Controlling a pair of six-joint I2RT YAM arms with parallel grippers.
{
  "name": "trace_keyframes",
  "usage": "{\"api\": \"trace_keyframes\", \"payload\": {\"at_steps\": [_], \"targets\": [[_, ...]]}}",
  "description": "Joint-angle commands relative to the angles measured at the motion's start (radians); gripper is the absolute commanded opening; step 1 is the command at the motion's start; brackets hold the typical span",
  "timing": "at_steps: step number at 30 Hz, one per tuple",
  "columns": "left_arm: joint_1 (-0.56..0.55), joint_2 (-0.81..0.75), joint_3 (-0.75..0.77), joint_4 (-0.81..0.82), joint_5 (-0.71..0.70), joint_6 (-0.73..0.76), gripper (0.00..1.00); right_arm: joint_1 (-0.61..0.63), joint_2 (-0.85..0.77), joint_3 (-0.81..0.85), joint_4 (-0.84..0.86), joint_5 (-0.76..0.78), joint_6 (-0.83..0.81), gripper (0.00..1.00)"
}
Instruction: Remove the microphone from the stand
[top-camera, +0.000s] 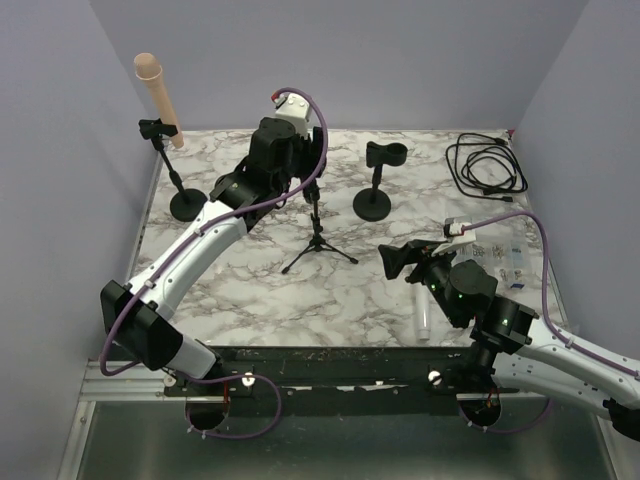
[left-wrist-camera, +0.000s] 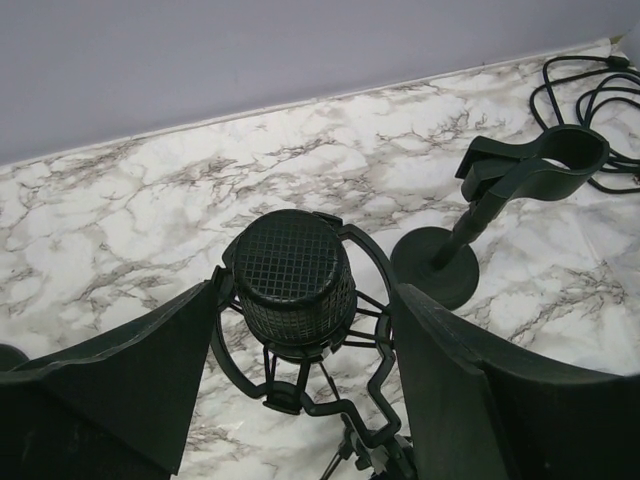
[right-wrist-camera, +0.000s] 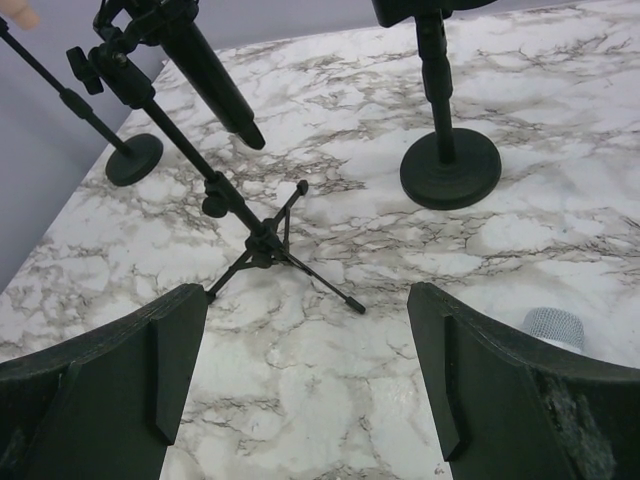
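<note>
A black microphone (left-wrist-camera: 297, 285) with a mesh head sits in a black shock mount (left-wrist-camera: 372, 395) on top of a small tripod stand (top-camera: 318, 245) at the table's middle. My left gripper (left-wrist-camera: 305, 300) is open, its two fingers standing on either side of the microphone head and mount. In the top view the left gripper (top-camera: 288, 148) hangs over the stand's top and hides the microphone. In the right wrist view the microphone body (right-wrist-camera: 205, 70) slants above the tripod (right-wrist-camera: 262, 245). My right gripper (top-camera: 395, 258) is open and empty, over the table right of the tripod.
A round-base stand with an empty clip (top-camera: 375, 195) stands right of the tripod. Another round-base stand (top-camera: 187, 203) stands at the back left, with a beige microphone (top-camera: 160, 100) in its clip. A coiled black cable (top-camera: 487, 168) lies back right. A white microphone (top-camera: 423, 312) lies under my right arm.
</note>
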Motion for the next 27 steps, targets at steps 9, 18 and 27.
{"api": "trace_keyframes", "payload": {"at_steps": [9, 18, 27], "targets": [[-0.006, 0.040, 0.007, 0.068, -0.046, 0.010, 0.55, 0.003, -0.007, -0.003, -0.034, 0.029, 0.003, 0.89], [-0.009, 0.039, 0.047, 0.041, -0.044, 0.031, 0.16, 0.004, 0.003, 0.009, -0.035, 0.033, -0.003, 0.89], [-0.026, 0.003, 0.162, -0.003, -0.055, 0.092, 0.06, 0.004, 0.025, 0.011, -0.026, 0.028, 0.002, 0.89]]}}
